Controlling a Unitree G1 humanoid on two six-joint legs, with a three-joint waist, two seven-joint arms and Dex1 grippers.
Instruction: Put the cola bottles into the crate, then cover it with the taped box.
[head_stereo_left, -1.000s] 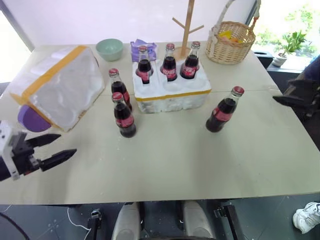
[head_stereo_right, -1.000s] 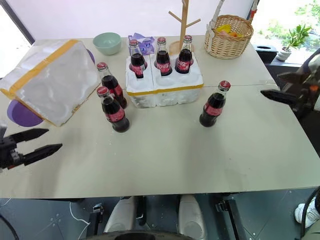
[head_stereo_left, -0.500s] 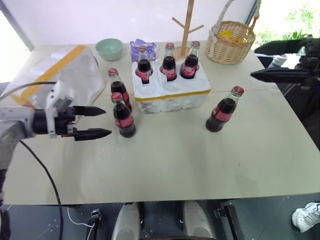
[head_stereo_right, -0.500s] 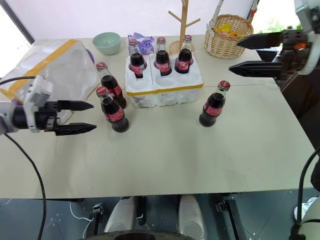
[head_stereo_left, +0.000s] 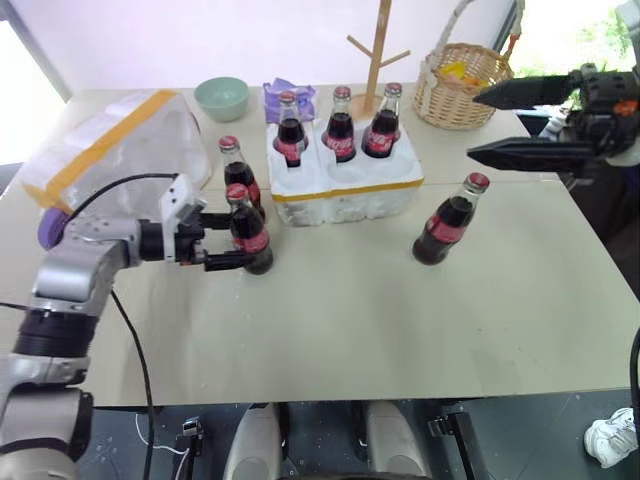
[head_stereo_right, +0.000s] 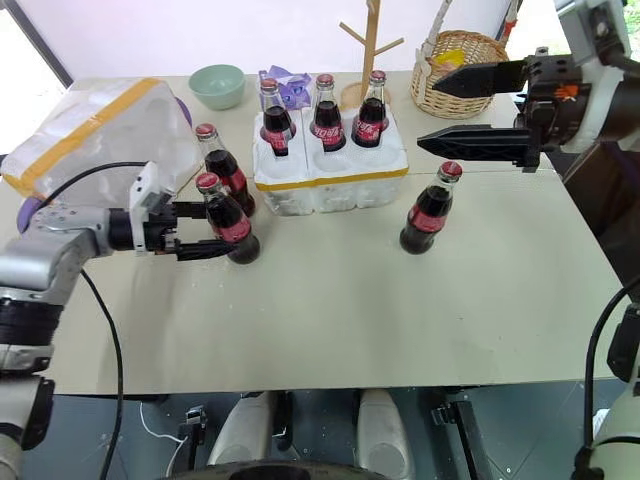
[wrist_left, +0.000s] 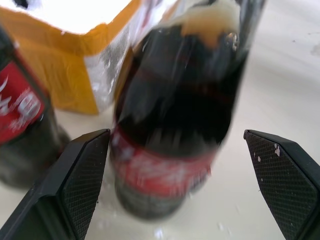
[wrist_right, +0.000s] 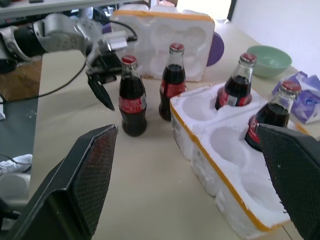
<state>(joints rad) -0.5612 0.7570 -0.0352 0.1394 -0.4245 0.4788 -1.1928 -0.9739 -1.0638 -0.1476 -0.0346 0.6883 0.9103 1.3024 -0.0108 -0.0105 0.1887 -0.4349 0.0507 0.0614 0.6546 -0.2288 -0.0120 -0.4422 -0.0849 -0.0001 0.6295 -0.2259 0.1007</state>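
You've got three cola bottles (head_stereo_left: 340, 125) seated in the crate (head_stereo_left: 343, 186) mid-tabletop toward the far edge, three loose beside it, left gripper (head_stereo_left: 222, 240) open astride one, right gripper (head_stereo_left: 505, 125) open overhead, taped box (head_stereo_left: 120, 170) waiting at the left edge

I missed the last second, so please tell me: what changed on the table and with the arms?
The left gripper swung in from the table's near-left edge; its open fingers now flank the nearest cola bottle, not yet gripped. The right gripper moved inward, above the lone bottle, open. Bottles, crate and taped box stayed put.
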